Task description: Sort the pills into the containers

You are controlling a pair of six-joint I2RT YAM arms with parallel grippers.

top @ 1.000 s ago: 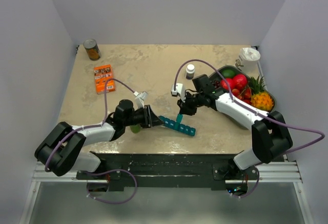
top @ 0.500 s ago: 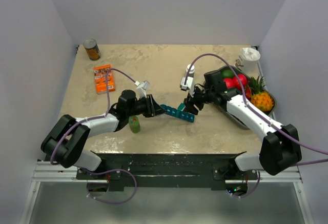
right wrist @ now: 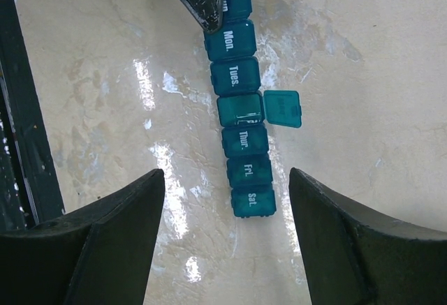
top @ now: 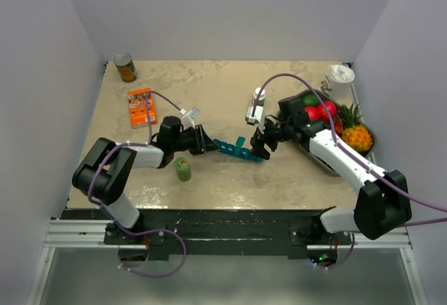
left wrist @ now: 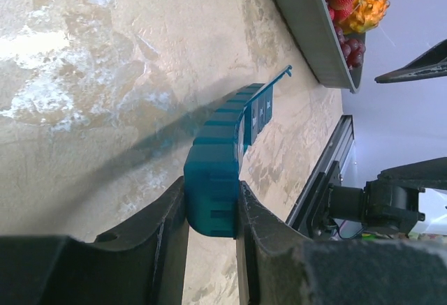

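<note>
A beige, mottled stone-look table stands between pale lilac walls. Near its middle lies the teal pill organiser [right wrist: 241, 116], a strip of seven compartments running left to right, its right end a little nearer. Labels read Mon., Tues., Thur., Fri. and Sat.; the fourth compartment stands open, its lid [right wrist: 282, 108] flipped out to the far side, and the other lids are down. Whether anything lies inside the open compartment cannot be told.

The left gripper [left wrist: 211, 197] is clamped on the organiser's left end, one finger on top of the lids, one underneath. The right gripper [top: 261, 146] hangs over the right end with its jaws spread wide, touching nothing.

Just near of the left gripper stands a small green cylinder [top: 183, 169]. Beyond the right gripper, farther back, is a small bottle with a white cap [top: 259, 95]. At the right edge sits a grey fruit tray [left wrist: 300, 26], with a white cup [top: 340, 76] behind it. Far left lie an orange box [top: 142, 106] and a can [top: 126, 68].
</note>
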